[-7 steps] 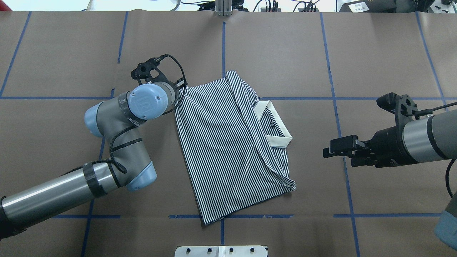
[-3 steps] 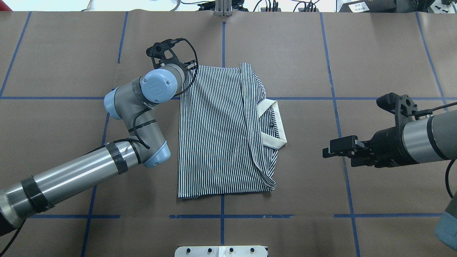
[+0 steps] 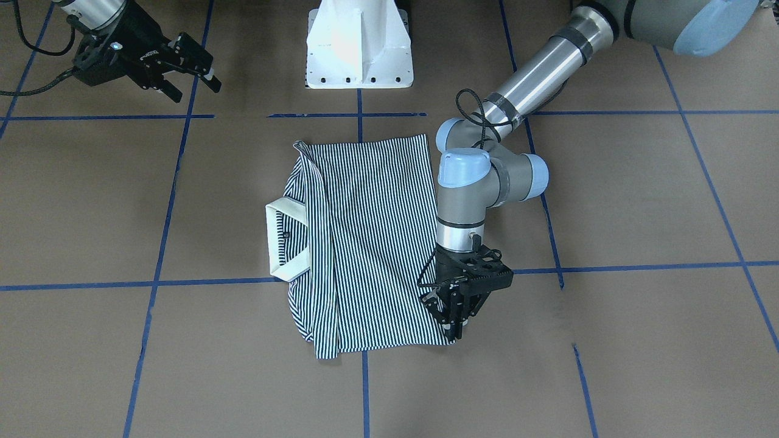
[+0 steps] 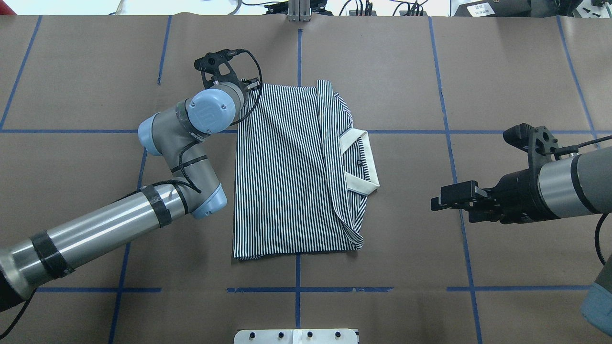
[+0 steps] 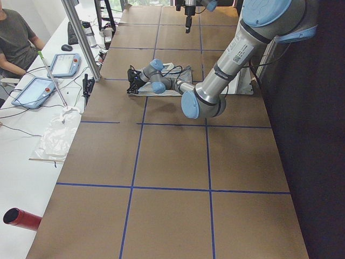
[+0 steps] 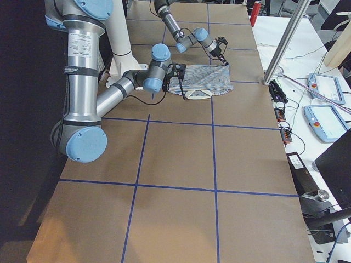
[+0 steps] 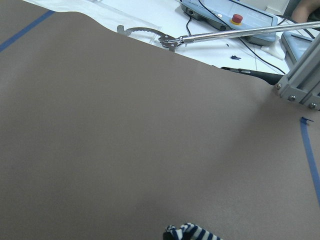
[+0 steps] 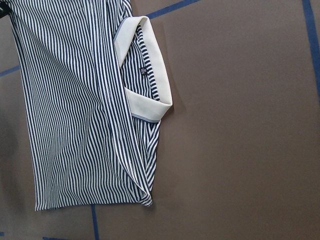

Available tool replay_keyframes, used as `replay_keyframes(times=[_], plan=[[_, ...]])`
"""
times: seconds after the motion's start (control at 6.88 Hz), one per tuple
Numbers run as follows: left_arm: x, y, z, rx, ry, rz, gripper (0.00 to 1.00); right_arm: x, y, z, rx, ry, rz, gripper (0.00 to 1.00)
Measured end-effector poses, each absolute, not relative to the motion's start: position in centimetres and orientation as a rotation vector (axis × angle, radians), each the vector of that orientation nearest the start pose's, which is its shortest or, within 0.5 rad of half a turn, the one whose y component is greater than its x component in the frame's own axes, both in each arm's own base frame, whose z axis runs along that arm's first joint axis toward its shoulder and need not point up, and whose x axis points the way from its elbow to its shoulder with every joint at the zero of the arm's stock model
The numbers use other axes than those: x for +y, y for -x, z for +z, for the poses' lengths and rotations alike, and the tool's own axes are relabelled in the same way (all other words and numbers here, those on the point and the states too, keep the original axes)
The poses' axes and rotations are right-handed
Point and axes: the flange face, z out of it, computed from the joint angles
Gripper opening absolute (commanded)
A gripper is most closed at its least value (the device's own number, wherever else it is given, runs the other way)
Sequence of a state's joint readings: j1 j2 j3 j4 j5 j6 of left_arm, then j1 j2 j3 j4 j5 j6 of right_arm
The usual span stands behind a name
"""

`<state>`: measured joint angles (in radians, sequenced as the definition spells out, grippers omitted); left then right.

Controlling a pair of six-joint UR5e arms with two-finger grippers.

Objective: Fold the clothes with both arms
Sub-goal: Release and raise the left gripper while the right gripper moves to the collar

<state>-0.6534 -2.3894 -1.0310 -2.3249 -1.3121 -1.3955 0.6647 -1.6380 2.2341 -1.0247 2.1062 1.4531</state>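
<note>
Polo shirt [image 4: 287,167] looks light, limp and crease-prone, best pinched at corners: left gripper [image 3: 456,328] pinches its far-left corner, right gripper [image 3: 193,82] hangs spread, well clear.

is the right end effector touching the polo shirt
No, the right end effector hovers over bare brown table paper, with a clear gap to the polo shirt.

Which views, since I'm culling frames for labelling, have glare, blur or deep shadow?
Overhead exterior: even light, polo shirt stripes crisp, though the top edge beyond the table is blown out white. Right wrist-mounted: sharp, collar clear. Exterior left and right: the robot's side falls into black shadow.
</note>
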Motion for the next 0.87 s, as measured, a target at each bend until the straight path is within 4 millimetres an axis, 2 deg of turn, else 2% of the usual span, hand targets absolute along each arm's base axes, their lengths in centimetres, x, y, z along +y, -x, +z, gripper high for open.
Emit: replay_keyframes(times=[0.29,0.44,0.58,0.87], plan=[[-64.2,-53.8,30.7,0.858,-0.611,-0.492,1.0,-32.3,28.0,31.4,-1.193,-0.003,0.186,1.0],[-64.3,-53.4,30.1,0.88,-0.56,-0.454,1.0,-32.7,28.9,32.0,-1.173,-0.019,0.198,1.0],[-63.9,-53.0,29.1,0.891,-0.509,-0.425,1.0,-33.5,30.1,32.6,-1.156,-0.03,0.207,1.0],[-61.3,-50.5,25.9,0.878,-0.422,-0.394,1.0,-35.8,33.7,33.8,-1.1,-0.064,0.172,1.0]])
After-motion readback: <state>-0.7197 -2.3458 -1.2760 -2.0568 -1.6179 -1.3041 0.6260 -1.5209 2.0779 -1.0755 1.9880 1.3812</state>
